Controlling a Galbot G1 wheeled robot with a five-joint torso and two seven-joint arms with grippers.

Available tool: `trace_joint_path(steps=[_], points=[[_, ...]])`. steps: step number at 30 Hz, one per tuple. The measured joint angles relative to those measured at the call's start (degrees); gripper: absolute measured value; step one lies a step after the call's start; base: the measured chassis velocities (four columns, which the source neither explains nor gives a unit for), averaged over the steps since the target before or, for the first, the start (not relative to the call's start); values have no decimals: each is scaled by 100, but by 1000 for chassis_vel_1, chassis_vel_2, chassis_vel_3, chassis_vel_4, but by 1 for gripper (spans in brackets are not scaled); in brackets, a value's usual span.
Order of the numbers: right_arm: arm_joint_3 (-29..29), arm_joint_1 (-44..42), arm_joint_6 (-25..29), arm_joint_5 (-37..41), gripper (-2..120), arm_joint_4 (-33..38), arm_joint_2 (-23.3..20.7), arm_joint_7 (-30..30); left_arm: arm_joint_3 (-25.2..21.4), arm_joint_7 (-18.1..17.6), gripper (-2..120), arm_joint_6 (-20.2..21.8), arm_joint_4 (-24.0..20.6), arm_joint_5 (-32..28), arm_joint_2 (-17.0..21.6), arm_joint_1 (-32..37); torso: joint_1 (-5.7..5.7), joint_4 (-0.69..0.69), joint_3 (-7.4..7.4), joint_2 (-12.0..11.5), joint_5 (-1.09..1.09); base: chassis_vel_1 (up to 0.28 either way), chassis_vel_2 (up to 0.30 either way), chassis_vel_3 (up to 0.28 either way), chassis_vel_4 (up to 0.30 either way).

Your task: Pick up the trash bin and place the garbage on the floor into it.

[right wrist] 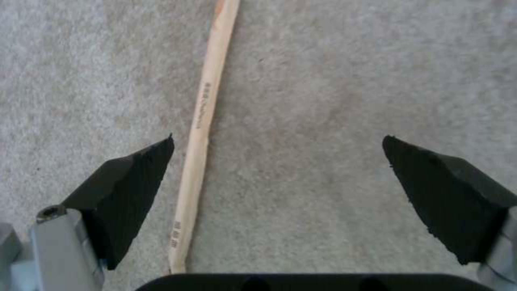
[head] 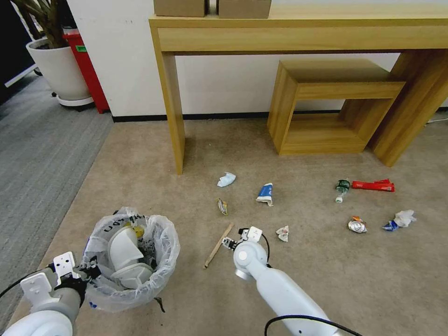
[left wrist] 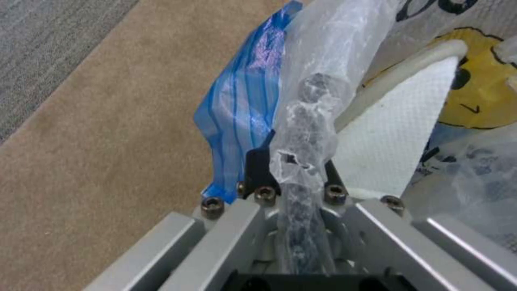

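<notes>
Two grippers at my command, left gripper (left wrist: 293, 169) fingers clamped on trash bin (head: 132, 255) rim, right gripper (right wrist: 277, 178) fingers spread wide over wooden stick (right wrist: 200, 133) on floor (head: 303, 280).

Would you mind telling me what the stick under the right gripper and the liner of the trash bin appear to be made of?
The stick looks like pale, unfinished wood or bamboo: matte, faint grain, small printed marks. It lies on the carpet between the open right gripper's fingertips. The trash bin's liner looks like thin translucent plastic film: glossy and crinkled, with black lettering. The left gripper is clamped on its rim.
</notes>
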Motion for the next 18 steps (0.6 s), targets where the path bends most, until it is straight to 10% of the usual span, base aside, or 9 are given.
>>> trace_joint_path(steps=[18], points=[[-260, 651, 258, -687, 97, -1603, 953, -21, 40, 64, 0, -124, 23, 91, -40, -8, 0, 1, 0, 0, 0, 0, 0, 0, 0]])
